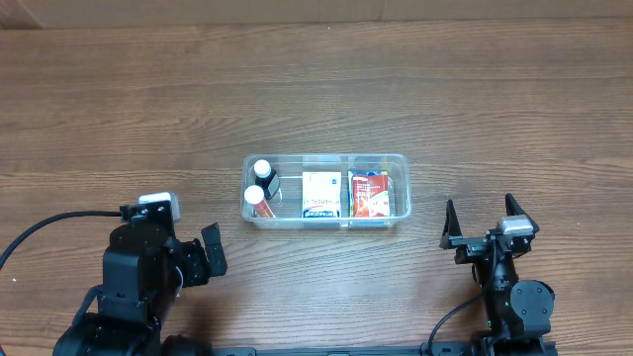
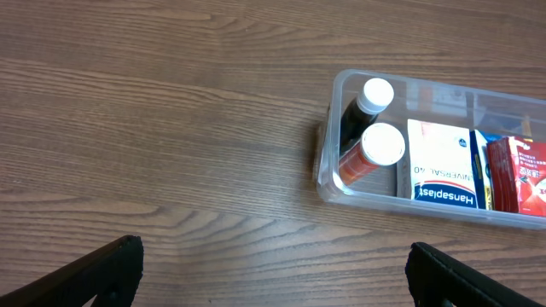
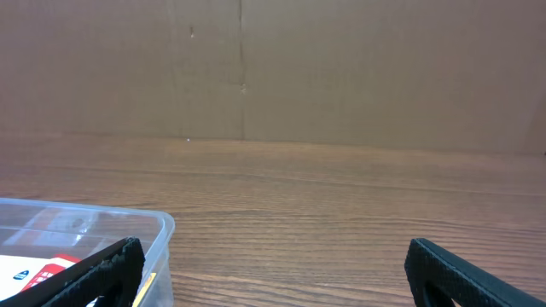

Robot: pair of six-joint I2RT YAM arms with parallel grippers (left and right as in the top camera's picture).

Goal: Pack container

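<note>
The clear plastic container (image 1: pixel 396 163) sits mid-table. It holds two white-capped bottles (image 1: pixel 262 183) at its left end, a white and blue Hansaplast box (image 1: pixel 320 195) in the middle and a red packet (image 1: pixel 369 194) at the right. My left gripper (image 1: pixel 210 252) is open and empty, near the table's front, left of the container. My right gripper (image 1: pixel 482 220) is open and empty, to the container's right. The left wrist view shows the container (image 2: pixel 328 166) with the bottles (image 2: pixel 375 145) ahead of the open fingers (image 2: pixel 273 273). The right wrist view shows the container's corner (image 3: pixel 158 234) by the open fingers (image 3: pixel 273 273).
The wooden table (image 1: pixel 316 89) stretches around the container. A brown cardboard wall (image 3: pixel 273 68) stands behind the table's far edge. A black cable (image 1: pixel 40 232) runs at the front left beside the left arm.
</note>
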